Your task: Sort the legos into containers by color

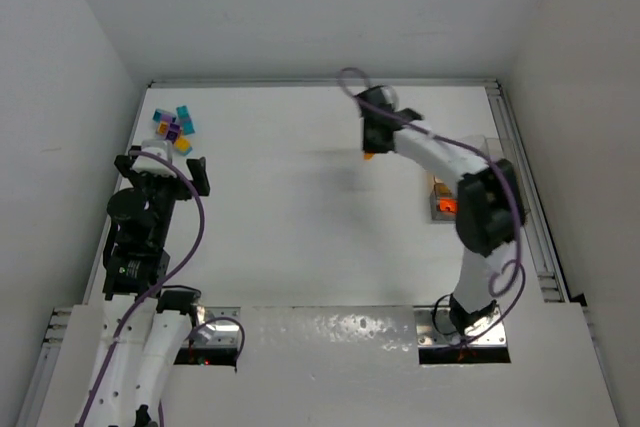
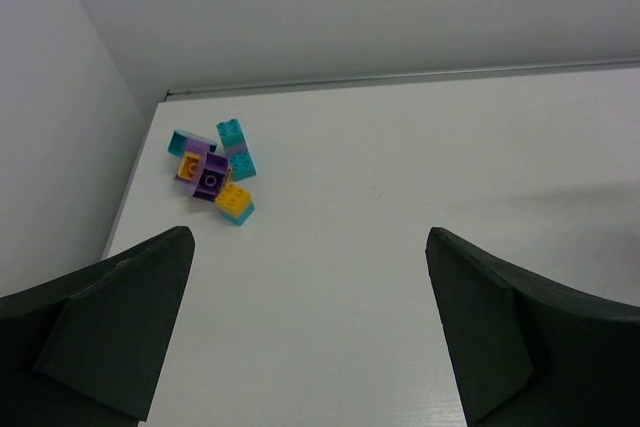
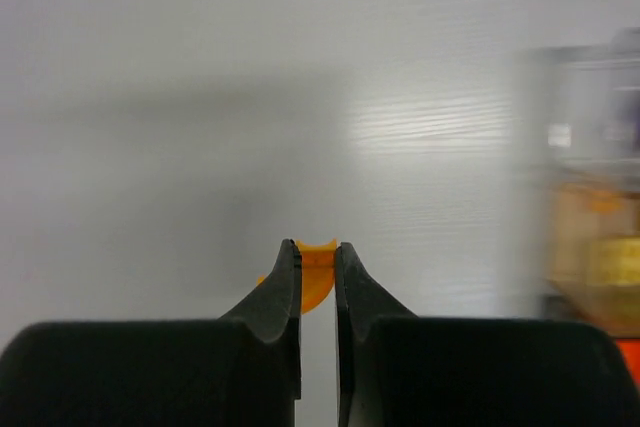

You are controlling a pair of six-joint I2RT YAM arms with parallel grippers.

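A small pile of legos [image 1: 173, 128] in teal, purple and yellow-orange lies at the far left of the table; the left wrist view shows the same legos [image 2: 213, 173] ahead of the fingers. My left gripper [image 1: 163, 169] hangs just near of the pile, open and holding nothing. My right gripper [image 1: 372, 150] is at the table's far middle, shut on an orange lego [image 3: 319, 269] pinched between its fingertips. The containers [image 1: 443, 200] stand at the right, partly hidden by the right arm, with an orange piece inside; they show blurred in the right wrist view.
White walls close the table at left, back and right. A metal rail [image 1: 527, 187] runs along the right edge beside the containers. Both arm bases sit at the near edge.
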